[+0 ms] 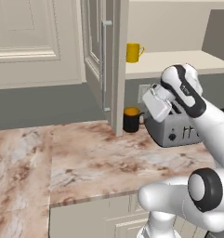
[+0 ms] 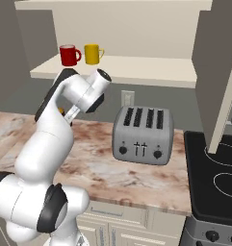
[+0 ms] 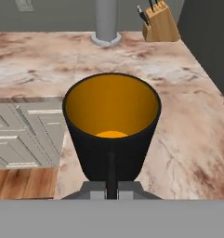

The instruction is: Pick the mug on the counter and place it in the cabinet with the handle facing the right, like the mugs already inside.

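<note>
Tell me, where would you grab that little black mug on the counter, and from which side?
By its handle, coming in slanted down from the handle's side. The mug stands upright on the counter. Its round body looks too wide for the jaws, while the handle is a thin loop facing the hand. The gripper is shut on it there.
</note>
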You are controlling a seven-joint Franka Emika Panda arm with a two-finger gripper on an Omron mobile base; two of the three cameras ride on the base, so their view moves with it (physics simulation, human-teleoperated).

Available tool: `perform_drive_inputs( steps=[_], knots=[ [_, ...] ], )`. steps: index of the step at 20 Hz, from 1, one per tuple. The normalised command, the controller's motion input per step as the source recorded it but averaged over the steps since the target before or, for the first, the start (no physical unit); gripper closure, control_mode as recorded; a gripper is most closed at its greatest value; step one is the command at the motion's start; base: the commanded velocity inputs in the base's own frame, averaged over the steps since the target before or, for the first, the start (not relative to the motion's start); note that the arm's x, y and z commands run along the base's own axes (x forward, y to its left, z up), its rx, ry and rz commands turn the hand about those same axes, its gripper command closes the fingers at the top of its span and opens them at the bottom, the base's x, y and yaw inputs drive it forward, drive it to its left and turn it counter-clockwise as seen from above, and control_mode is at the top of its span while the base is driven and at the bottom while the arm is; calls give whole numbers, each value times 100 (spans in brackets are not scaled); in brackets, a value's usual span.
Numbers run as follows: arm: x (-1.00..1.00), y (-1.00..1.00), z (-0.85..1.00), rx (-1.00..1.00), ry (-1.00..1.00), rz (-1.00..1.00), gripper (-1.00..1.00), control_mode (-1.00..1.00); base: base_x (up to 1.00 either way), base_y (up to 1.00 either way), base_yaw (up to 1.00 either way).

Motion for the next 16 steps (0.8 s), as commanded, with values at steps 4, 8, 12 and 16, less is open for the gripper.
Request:
perform_drive_inputs(
  steps=[4,8,12,16],
  knots=[
    [-8,-8,34,18,-4,-3,100,-100,0,0,0],
    [0,-27,10,20,0,-9,100,-100,0,0,0],
    [7,-30,52,9,11,-13,100,-100,0,0,0],
    [27,-34,65,1,21,-4,100,-100,0,0,0]
  ],
)
